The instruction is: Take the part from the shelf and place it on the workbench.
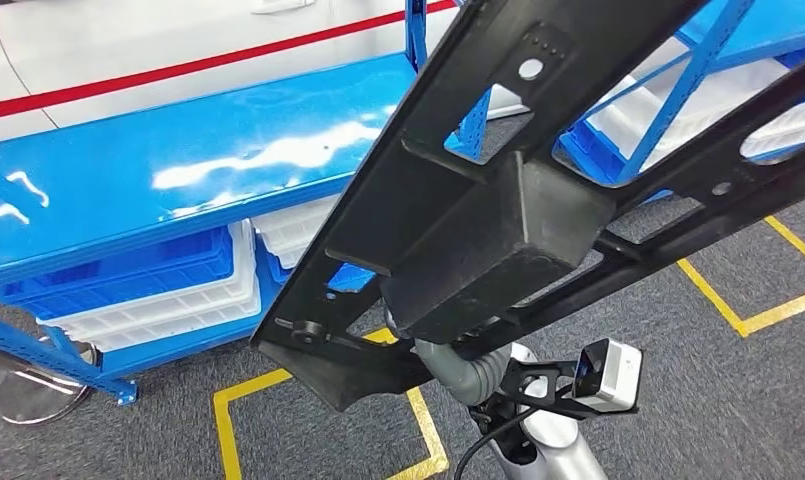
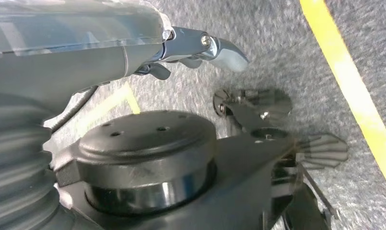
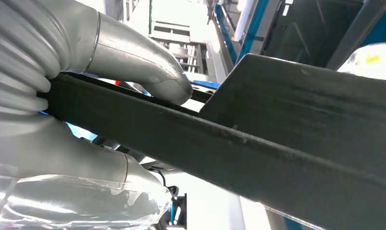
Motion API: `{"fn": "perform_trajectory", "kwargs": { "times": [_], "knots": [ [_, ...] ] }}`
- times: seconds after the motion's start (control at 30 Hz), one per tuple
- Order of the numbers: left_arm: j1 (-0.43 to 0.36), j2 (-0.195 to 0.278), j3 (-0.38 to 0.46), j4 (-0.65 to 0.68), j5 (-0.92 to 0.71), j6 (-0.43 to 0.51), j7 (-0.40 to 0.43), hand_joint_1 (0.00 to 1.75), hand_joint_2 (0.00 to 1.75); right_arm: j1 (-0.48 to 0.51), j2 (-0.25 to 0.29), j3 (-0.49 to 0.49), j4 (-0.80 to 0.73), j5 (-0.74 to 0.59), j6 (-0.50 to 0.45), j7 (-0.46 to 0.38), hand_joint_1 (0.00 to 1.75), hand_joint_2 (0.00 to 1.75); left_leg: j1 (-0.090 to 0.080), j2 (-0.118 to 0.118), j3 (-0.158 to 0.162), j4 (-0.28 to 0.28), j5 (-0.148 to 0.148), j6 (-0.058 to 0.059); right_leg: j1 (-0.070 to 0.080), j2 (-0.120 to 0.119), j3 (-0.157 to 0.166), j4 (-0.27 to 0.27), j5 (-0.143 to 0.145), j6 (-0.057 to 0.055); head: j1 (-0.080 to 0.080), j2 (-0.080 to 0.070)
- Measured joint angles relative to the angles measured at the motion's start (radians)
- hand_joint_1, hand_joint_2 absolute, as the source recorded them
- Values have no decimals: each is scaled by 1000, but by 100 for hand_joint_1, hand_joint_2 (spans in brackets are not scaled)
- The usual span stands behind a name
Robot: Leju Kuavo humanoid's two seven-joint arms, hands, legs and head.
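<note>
Shelving [image 1: 168,165] in glossy blue is being seen across the upper left of the head view, with white and blue bins [image 1: 168,290] stacked under its top deck and more white bins [image 1: 698,110] held in a second blue rack at the upper right. Grey carpet [image 1: 738,400] marked with yellow tape lines [image 1: 723,300] is being shown beneath.

A long black part [image 1: 498,230], a flat frame with cut-out windows, small holes and a boxy block at its middle, is being held up in the air, clear of the shelving, slanting from the lower left to the upper right of the head view. It is being gripped by the right hand [image 3: 80,115]: in the right wrist view one edge of the part [image 3: 258,143] is being clamped between the thumb and the fingers [image 3: 147,72].

The left hand [image 2: 200,50] is being hung over the carpet, apart from the part; it is spread open.
</note>
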Motion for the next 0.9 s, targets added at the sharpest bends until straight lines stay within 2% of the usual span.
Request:
{"fn": "perform_trajectory", "kwargs": {
  "times": [0.07,0.1,0.13,0.17,0.2,0.23,0.27,0.3,0.33,0.37,0.4,0.43,0.47,0.5,0.53,0.57,0.6,0.63,0.7,0.73,0.77,0.8,0.83,0.87,0.9],
  "knots": [
    [-1,0,0,0,0,0,0,0,175,6,-1,-1,-7,5,-1,0,175,175,0,17,-3,-18,23,0,-1,9,-2,-14,19,11,-2,0],
    [-2,0,-1,0,0,1,0,0,175,8,-2,-1,-9,6,-2,0,175,175,2,29,-9,-27,38,3,0,-1,-7,-9,5,15,-2,0],
    [-2,0,-1,0,1,1,0,0,175,10,-3,-1,-12,7,-3,1,175,175,4,42,-18,-34,54,7,2,-18,-15,12,-31,18,0,0],
    [-2,-1,-1,0,1,1,1,0,175,11,-4,-1,-13,8,-4,2,175,175,6,56,-29,-37,68,10,2,-39,-26,56,-85,21,1,0],
    [0,-1,-1,0,1,1,1,0,175,12,-4,-1,-15,8,-5,2,175,175,5,68,-45,-37,80,12,0,-54,-39,117,-140,26,2,0],
    [1,-1,-1,0,2,1,1,0,175,13,-5,-1,-16,8,-5,3,175,175,5,82,-61,-35,90,12,-4,-61,-50,182,-176,32,2,0],
    [2,-1,-1,0,2,1,1,0,175,14,-6,-1,-16,8,-6,4,175,175,5,97,-78,-33,99,10,-9,-66,-54,236,-184,38,2,0],
    [2,-1,-1,0,2,1,1,0,175,15,-6,-1,-16,8,-6,4,175,175,5,111,-94,-31,107,7,-15,-69,-47,265,-168,44,2,0],
    [2,-1,-1,0,2,1,1,0,175,16,-7,-1,-17,9,-6,5,175,175,6,124,-111,-26,114,3,-21,-75,-26,262,-135,50,2,0],
    [2,-1,-1,0,2,1,0,0,175,17,-7,-1,-17,9,-5,6,175,175,6,135,-126,-20,120,-1,-25,-88,13,226,-106,55,2,0],
    [2,-1,-1,0,2,2,0,0,175,17,-8,-1,-18,10,-5,6,175,175,7,146,-141,-11,125,-6,-26,-108,65,164,-104,60,2,0],
    [2,-1,-1,0,1,2,0,0,175,17,-7,-1,-21,10,-4,8,175,175,7,155,-151,-2,128,-12,-22,-127,116,91,-120,56,1,0],
    [3,-1,-1,0,1,2,0,0,175,17,-7,-1,-23,10,-3,10,175,175,8,163,-158,5,131,-18,-17,-142,154,33,-144,49,1,0],
    [3,-2,-1,0,1,3,0,0,175,16,-7,-1,-26,11,-3,13,175,175,9,172,-160,9,134,-24,-10,-148,174,-4,-166,39,1,0],
    [2,-3,-1,0,1,3,-1,0,175,17,-7,-2,-27,11,-4,15,175,175,11,181,-160,11,138,-30,-5,-141,179,-20,-170,26,0,0],
    [1,-4,-2,0,1,3,-1,0,175,18,-8,-2,-29,13,-6,18,175,175,14,181,-161,13,138,-37,-5,-135,175,-22,-164,15,0,0],
    [1,-4,-2,0,0,3,-3,0,175,18,-8,-2,-30,15,-7,19,175,175,18,166,-166,23,128,-43,-6,-126,172,-24,-157,6,0,0],
    [1,-4,-4,0,0,2,-5,0,175,19,-7,-2,-32,17,-9,19,175,175,21,141,-177,51,104,-48,-7,-117,168,-28,-149,-3,0,0],
    [5,-5,-6,0,1,2,-10,0,175,19,-7,-3,-34,20,-10,17,175,175,25,88,-217,164,29,-55,-7,-99,158,-29,-138,-15,-1,0],
    [6,-5,-6,0,1,2,-12,0,175,20,-7,-3,-34,22,-10,17,175,175,25,78,-239,231,-5,-56,-6,-89,153,-28,-133,-17,-1,0],
    [6,-5,-6,0,1,2,-13,0,175,22,-7,-3,-34,23,-10,17,175,175,26,74,-252,278,-22,-57,-5,-77,148,-28,-129,-18,-1,0],
    [6,-5,-6,0,2,2,-13,0,175,24,-7,-3,-34,24,-10,17,175,175,26,73,-250,293,-20,-57,-4,-65,144,-26,-126,-17,-1,0],
    [5,-5,-7,0,1,2,-13,0,175,25,-7,-3,-34,26,-10,17,175,175,27,72,-229,270,-1,-57,-4,-53,141,-25,-122,-15,-1,0],
    [6,-4,-7,0,1,2,-12,0,175,25,-7,-4,-34,27,-11,16,175,175,29,67,-193,212,31,-56,-5,-40,138,-23,-120,-13,-1,0],
    [7,-4,-7,0,1,2,-12,0,175,25,-7,-4,-35,29,-12,16,175,175,31,51,-153,145,55,-54,-5,-28,134,-20,-119,-11,-1,0]
  ]
}}
